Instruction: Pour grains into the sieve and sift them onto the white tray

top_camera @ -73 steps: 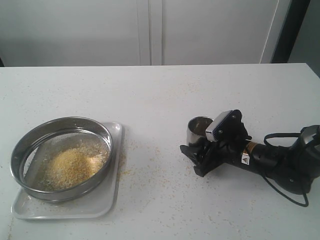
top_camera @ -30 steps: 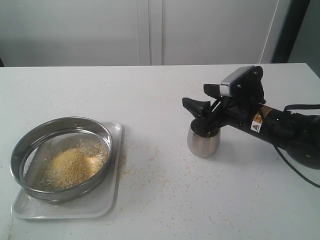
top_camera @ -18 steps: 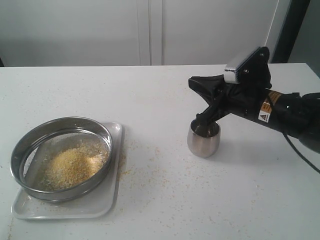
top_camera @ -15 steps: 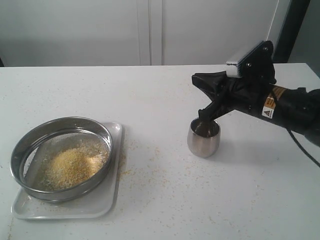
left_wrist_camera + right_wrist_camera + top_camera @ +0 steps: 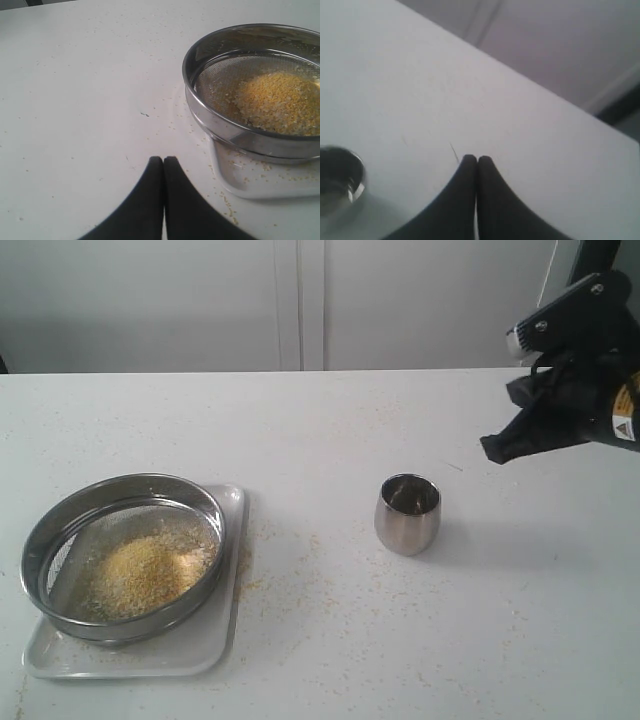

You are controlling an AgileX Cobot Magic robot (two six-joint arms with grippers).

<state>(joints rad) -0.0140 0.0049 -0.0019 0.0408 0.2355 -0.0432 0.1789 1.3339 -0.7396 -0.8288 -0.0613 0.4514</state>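
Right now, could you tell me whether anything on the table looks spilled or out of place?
Yes: stray grains are scattered over the table, thickest beside the white tray holding the sieve. The steel cup stands upright; nothing looks damaged.

White table (image 5: 330, 420), speckled. Directly on it: a white tray (image 5: 228, 640) near the front-left corner; a small rounded steel cup (image 5: 407, 515), upright, well apart at the tray's 2 o'clock; loose grains (image 5: 252, 583) scattered thickest at the tray's 3 o'clock edge.
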